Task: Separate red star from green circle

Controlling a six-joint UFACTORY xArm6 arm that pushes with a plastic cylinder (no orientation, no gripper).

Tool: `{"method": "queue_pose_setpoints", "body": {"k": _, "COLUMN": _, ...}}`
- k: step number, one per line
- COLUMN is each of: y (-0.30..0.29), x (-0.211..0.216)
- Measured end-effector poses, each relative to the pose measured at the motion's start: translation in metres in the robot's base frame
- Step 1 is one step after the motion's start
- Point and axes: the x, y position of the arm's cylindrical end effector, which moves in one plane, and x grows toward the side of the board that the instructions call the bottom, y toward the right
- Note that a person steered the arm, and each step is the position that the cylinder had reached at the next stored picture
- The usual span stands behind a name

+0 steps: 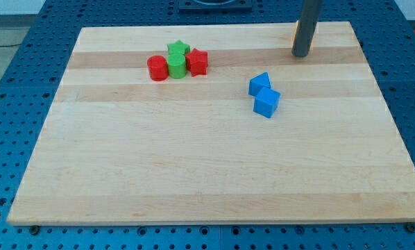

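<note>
The red star (198, 62) lies near the view's top, left of centre, touching the right side of the green circle (176, 67). A green star (178, 48) sits just behind the green circle, and a red circle (157, 68) touches its left side. The four form one tight cluster. My tip (302, 53) rests on the board near the view's top right, far to the right of the cluster and apart from the red star.
Two blue blocks (264, 94) lie touching each other right of centre, below and left of my tip. An orange block (295, 33) shows partly behind the rod at the board's top edge. The wooden board (207, 173) sits on a blue pegboard.
</note>
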Motion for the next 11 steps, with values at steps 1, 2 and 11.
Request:
{"method": "queue_pose_setpoints", "body": {"k": 1, "y": 0.002, "x": 0.003}}
{"method": "queue_pose_setpoints", "body": {"k": 2, "y": -0.03, "x": 0.03}}
{"method": "queue_pose_setpoints", "body": {"k": 11, "y": -0.229, "x": 0.031}}
